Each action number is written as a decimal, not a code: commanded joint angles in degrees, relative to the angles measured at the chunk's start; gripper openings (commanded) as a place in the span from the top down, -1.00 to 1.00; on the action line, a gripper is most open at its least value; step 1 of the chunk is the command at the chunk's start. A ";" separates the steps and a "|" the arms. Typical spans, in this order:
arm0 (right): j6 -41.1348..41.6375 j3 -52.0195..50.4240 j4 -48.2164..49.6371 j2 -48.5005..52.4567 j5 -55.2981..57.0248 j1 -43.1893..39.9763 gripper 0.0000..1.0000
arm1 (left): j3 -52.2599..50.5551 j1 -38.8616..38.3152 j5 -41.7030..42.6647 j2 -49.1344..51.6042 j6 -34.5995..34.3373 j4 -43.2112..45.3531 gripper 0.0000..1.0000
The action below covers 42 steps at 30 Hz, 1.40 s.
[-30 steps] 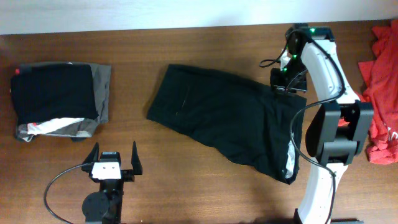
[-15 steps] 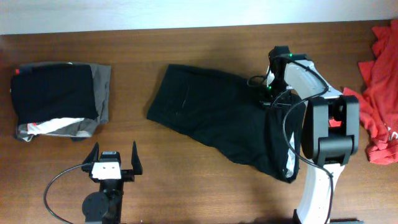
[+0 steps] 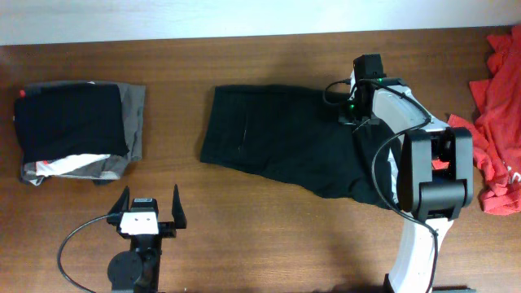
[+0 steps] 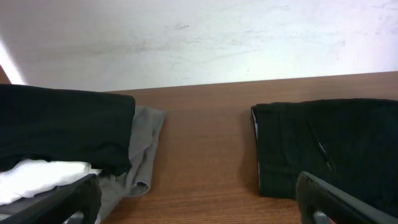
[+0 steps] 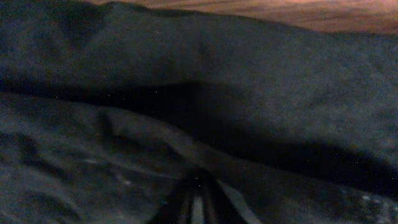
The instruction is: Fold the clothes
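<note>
A large black garment (image 3: 281, 142) lies spread flat in the middle of the table. My right gripper (image 3: 356, 112) is down on its back right corner. In the right wrist view dark fabric (image 5: 186, 93) fills the frame, and the fingers (image 5: 198, 199) are pressed together on a fold of it. My left gripper (image 3: 151, 210) is open and empty near the front left edge. In the left wrist view its fingers (image 4: 199, 205) frame bare wood, with the black garment (image 4: 329, 143) ahead on the right.
A folded stack (image 3: 77, 130) sits at the far left, black on top of grey with a white stripe; it also shows in the left wrist view (image 4: 62, 137). A red-orange garment (image 3: 496, 106) lies crumpled at the right edge. The right arm's base (image 3: 369, 291) stands beside the black garment.
My right gripper came down from the table's back onto the black garment and pulled it. The garment turned from a diagonal lie to a squarer one, its front right corner drawn up.
</note>
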 commanded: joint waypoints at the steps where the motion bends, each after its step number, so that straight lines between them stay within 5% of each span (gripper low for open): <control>1: -2.84 -0.17 -0.17 2.16 -6.32 -0.02 0.57 | -0.37 -0.22 0.81 -0.44 0.70 0.15 -0.98; 7: -5.05 8.20 -6.64 1.97 -7.85 -0.09 0.37 | -0.37 -0.22 0.81 -0.44 0.70 0.15 -0.99; 17: -5.03 31.56 -34.73 1.84 4.31 -1.60 0.19 | -0.37 -0.22 0.61 -0.44 0.70 2.14 -0.98; 20: -5.44 33.38 -39.95 1.84 9.11 -3.28 -0.15 | -0.37 -0.22 1.11 -0.44 0.68 3.96 -0.99; 22: -8.72 33.22 -42.32 1.97 9.20 -5.22 -0.16 | -0.37 -0.22 1.79 -0.44 0.68 3.39 -0.98; 27: -15.19 29.81 -40.94 2.16 7.41 -10.84 -0.19 | -0.37 -0.22 4.52 -0.33 0.66 0.35 -0.99; 32: -25.81 27.80 -38.40 2.19 -7.76 -15.69 -0.29 | -0.37 -0.22 4.68 -0.33 0.66 0.55 -0.98; 39: -26.18 26.75 -37.35 2.27 -9.81 -17.29 -0.31 | -0.37 -0.22 4.68 -0.33 0.66 0.57 -0.98; 42: -18.99 24.52 -36.06 2.29 -9.77 -17.29 -0.30 | -0.37 -0.22 4.68 -0.33 0.66 0.57 -0.98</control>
